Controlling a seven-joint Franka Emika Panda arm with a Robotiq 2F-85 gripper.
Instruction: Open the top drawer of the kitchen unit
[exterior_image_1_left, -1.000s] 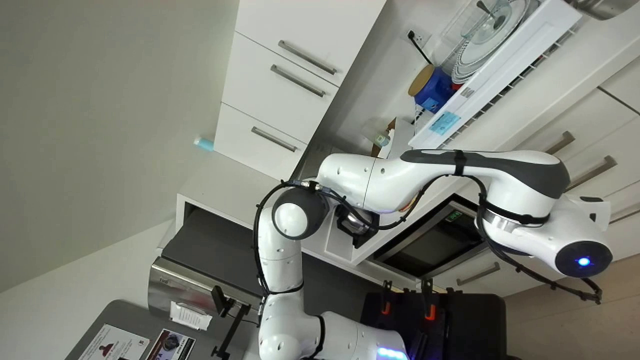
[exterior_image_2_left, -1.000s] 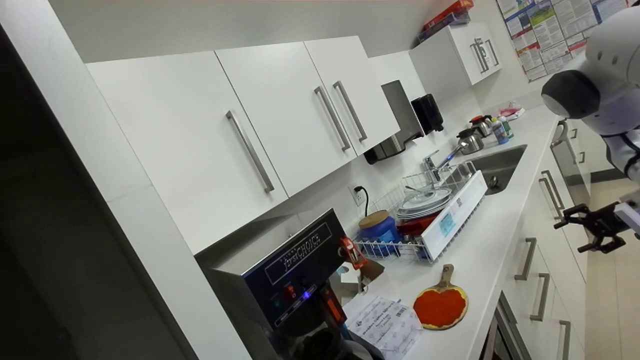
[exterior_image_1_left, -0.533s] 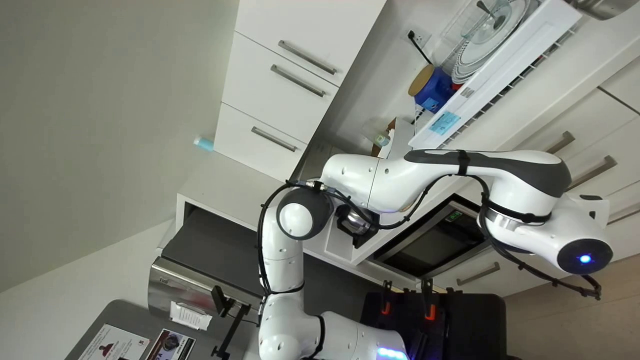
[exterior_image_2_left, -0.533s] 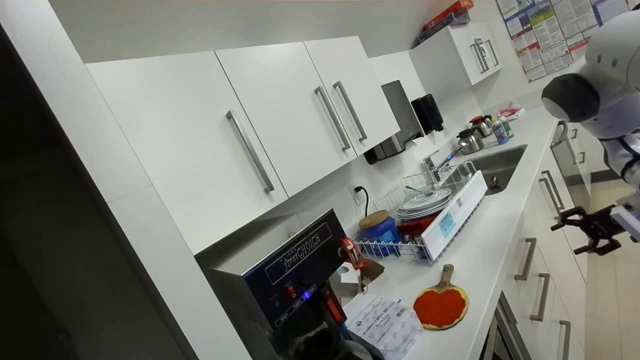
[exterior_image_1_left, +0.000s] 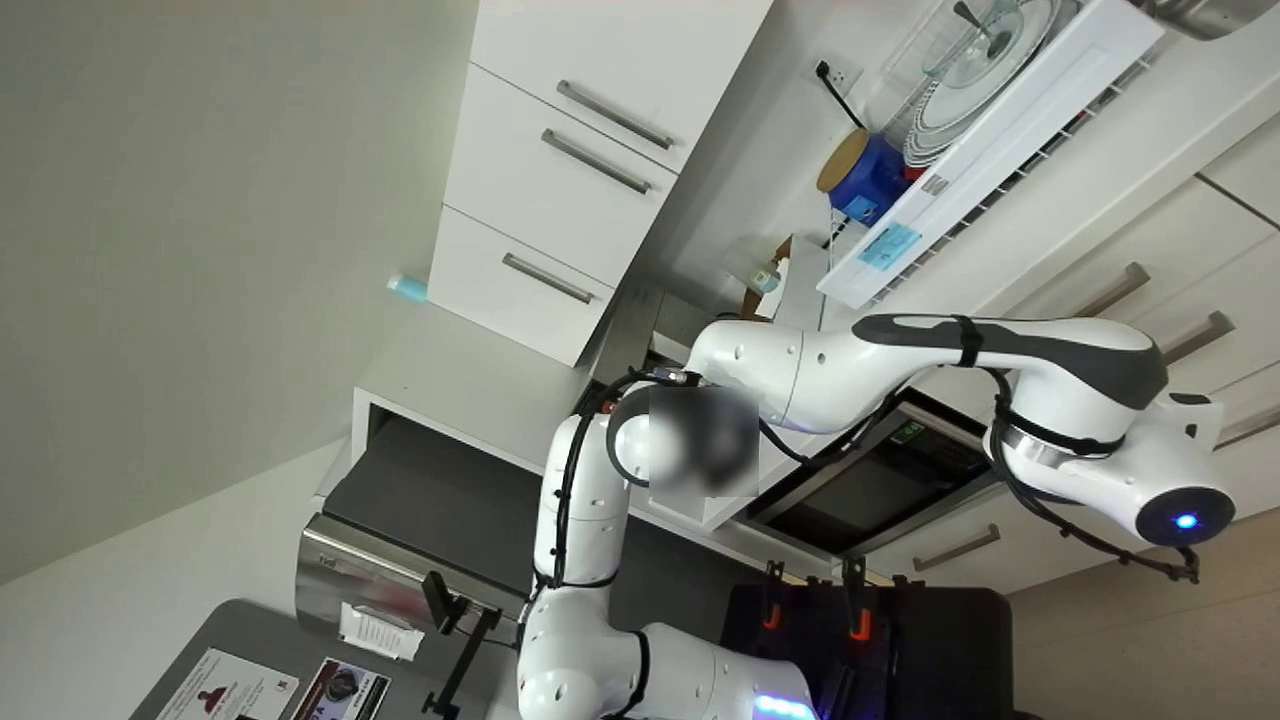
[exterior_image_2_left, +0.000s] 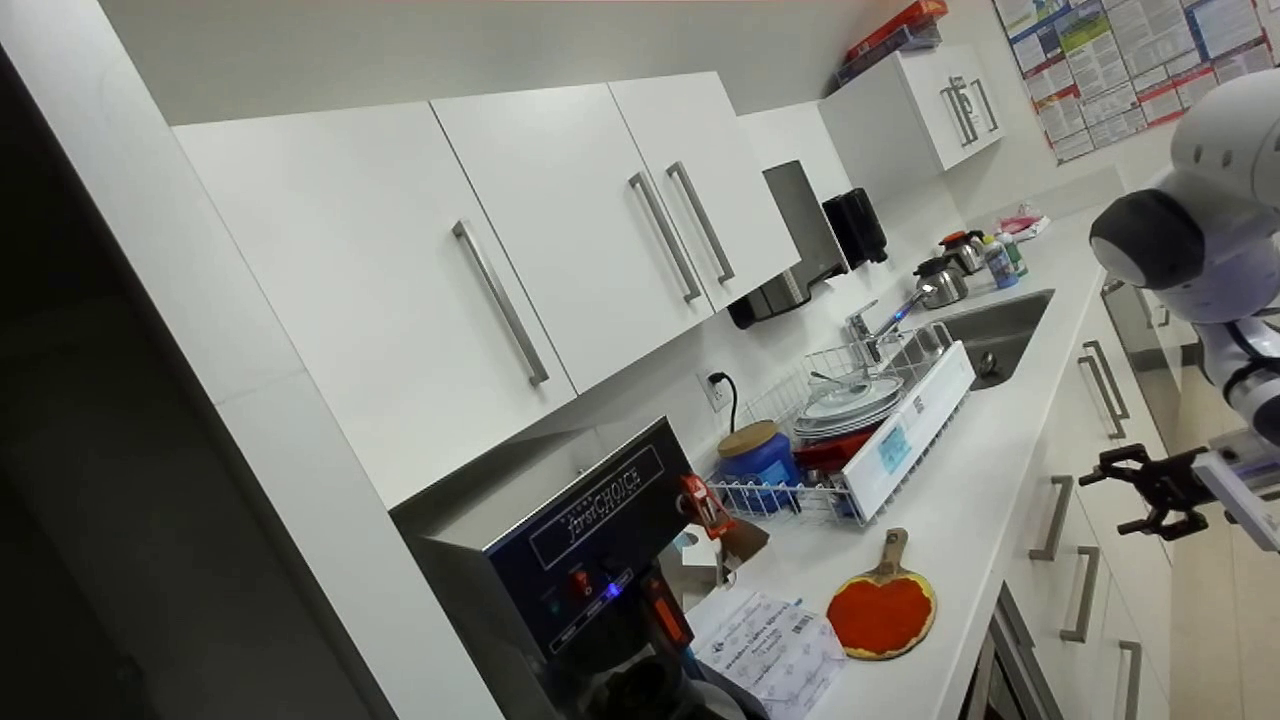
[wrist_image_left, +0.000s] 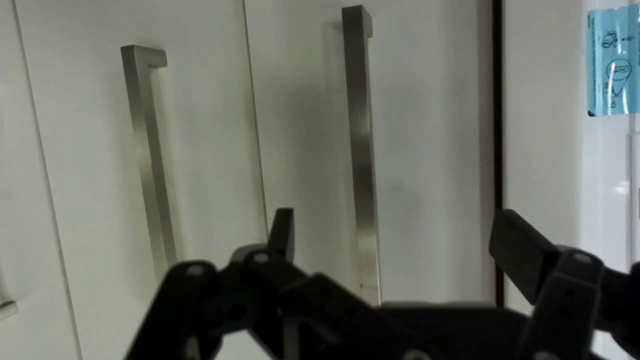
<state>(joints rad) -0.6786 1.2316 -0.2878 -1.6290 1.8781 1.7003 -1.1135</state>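
The worktop (exterior_image_2_left: 985, 470) is white. Below its front edge, the top drawer (wrist_image_left: 415, 150) is closed. The gripper (wrist_image_left: 394, 229) faces it, spread.

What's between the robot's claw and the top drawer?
Only the silver bar handle; otherwise the wrist view shows bare space between gripper and top drawer.

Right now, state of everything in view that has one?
Top drawer: shut
Drawer front below it: shut
Large wall cabinet doors: shut
Oven door: shut
Oven display: lit green
Black plug: in the wall outlet
Blue tub: lid on
Arm light: lit blue
Jaws: open, holding nothing
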